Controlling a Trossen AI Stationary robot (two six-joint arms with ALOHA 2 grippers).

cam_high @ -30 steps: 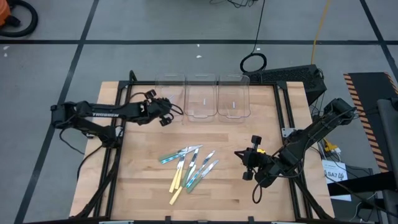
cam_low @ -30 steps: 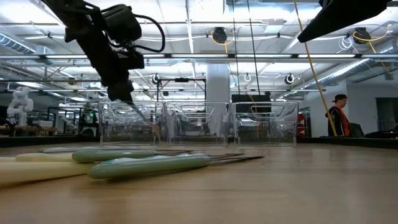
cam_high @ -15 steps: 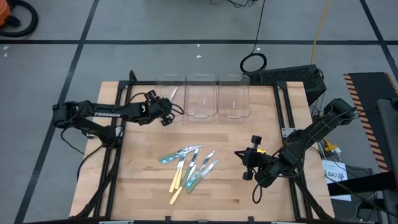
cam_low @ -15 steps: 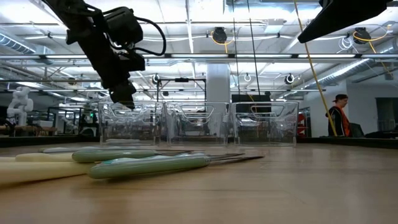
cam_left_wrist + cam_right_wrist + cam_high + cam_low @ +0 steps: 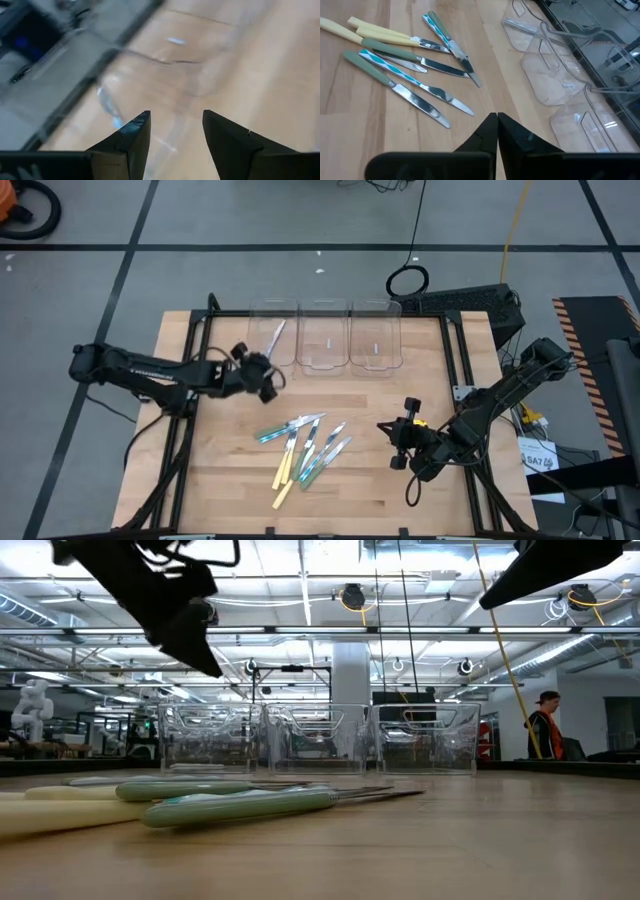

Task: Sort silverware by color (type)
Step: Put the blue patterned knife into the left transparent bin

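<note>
While the shut right gripper [image 5: 397,442] waits, the left gripper [image 5: 268,377] hangs open and empty near the silverware [image 5: 303,446].

Left wrist view blurred — bins [image 5: 165,85] smeared; utensil [image 5: 275,337] too small to identify.

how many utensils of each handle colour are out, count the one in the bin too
pale yellow handles: 3
green handles: 3
blue handles: 2
utensil in the left bin, colour too unclear to tell: 1
total: 9 that can be made out
</note>
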